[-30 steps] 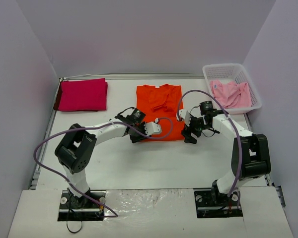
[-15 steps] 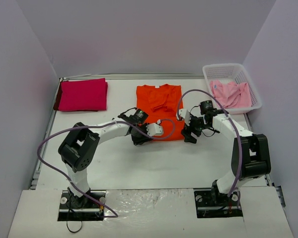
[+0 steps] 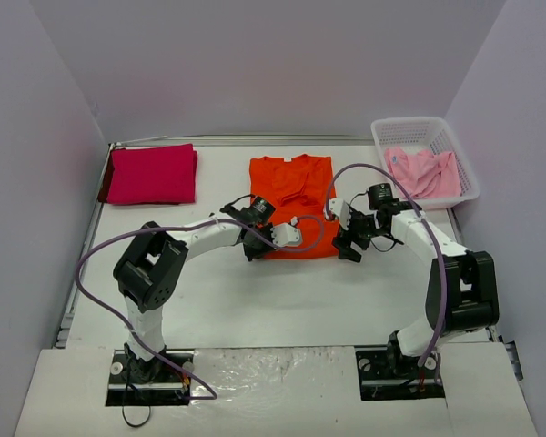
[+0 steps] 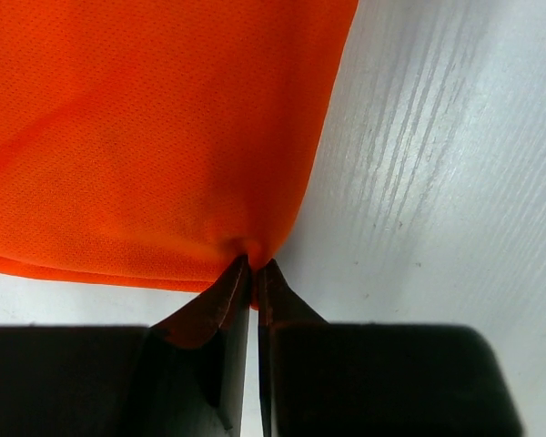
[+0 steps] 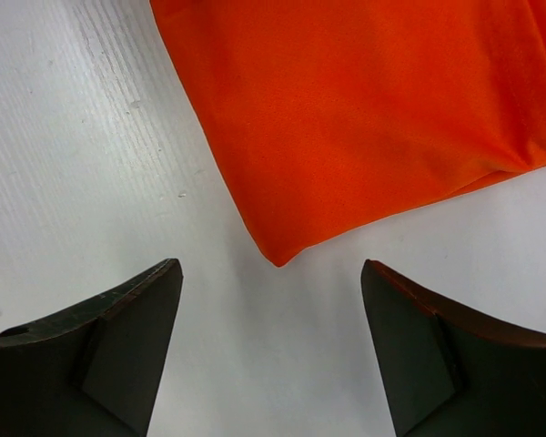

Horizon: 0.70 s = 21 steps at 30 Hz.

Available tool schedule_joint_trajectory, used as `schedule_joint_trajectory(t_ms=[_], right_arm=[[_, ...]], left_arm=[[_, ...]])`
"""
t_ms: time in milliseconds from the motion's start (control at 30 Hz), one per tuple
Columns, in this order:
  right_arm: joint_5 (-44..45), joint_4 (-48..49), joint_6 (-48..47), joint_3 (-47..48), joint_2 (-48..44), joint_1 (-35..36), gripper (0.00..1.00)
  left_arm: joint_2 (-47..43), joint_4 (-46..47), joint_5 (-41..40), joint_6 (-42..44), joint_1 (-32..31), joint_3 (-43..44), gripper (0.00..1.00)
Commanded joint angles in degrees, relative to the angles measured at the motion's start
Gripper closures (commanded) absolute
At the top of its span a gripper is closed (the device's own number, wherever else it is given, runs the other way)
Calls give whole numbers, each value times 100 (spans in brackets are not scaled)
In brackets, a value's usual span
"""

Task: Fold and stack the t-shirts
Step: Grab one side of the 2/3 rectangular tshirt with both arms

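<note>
I see the pink shirt (image 3: 420, 173) bunched in the basket (image 3: 408, 129); left jaws pinch a corner of the orange shirt (image 3: 291, 187), right jaws spread apart.

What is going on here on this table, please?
Two robot arms are working on the orange t-shirt, which lies in the middle of the table. The left tool is shut on the shirt's near left corner. The right tool is open, with a finger on each side of the near right corner, not gripping it yet. The magenta t-shirt lies folded at the far left, and the pale pink t-shirt sits crumpled in the white basket.
</note>
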Motion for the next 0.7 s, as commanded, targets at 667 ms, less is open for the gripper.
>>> schedule_joint_trajectory(t_ms=[667], right_arm=[[225, 249, -584, -574, 58, 735, 61]], left_arm=[[-38, -645, 1619, -640, 499, 218, 98]])
